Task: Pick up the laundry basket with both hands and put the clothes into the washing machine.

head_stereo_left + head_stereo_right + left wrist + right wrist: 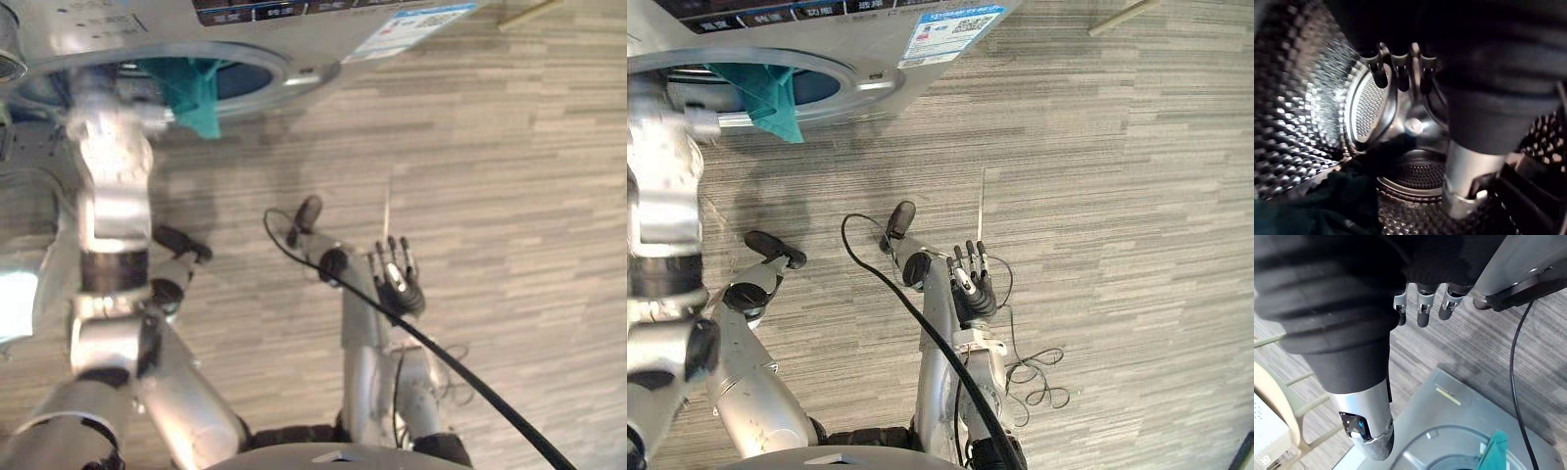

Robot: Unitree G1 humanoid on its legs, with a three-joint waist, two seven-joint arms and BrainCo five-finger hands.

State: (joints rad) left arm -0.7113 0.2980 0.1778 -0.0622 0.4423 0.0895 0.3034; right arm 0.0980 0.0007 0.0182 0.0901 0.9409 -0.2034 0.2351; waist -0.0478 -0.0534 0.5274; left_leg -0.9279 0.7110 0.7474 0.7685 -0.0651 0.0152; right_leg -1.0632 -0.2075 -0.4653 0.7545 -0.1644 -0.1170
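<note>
left eye view: the washing machine (294, 29) sits along the upper left of the frame, its round opening facing the robot. a teal cloth (191, 93) hangs over the rim of the opening, partly inside and partly out. the left arm (113, 196) rises along the left of the frame to that opening; its hand is hidden there. the right hand (400, 279) is at centre right, over bare floor and well apart from the machine, fingers straight and holding nothing.

right eye view: same layout. the teal cloth is at the upper left, draped from the opening's edge; the right hand is at centre, fingers extended, empty.

left wrist view: the left hand (1399, 76) is inside the steel drum (1298, 122), fingers loosely extended toward the drum's back wall and thumb apart, nothing between them. a dark garment (1317, 205) lies on the drum wall beside the hand, not touching the fingers.

right wrist view: the right hand's fingers (1421, 313) point straight out over the floor and grip nothing. past the thumb (1369, 416) the machine's front and opening show, with the teal cloth at the rim.
</note>
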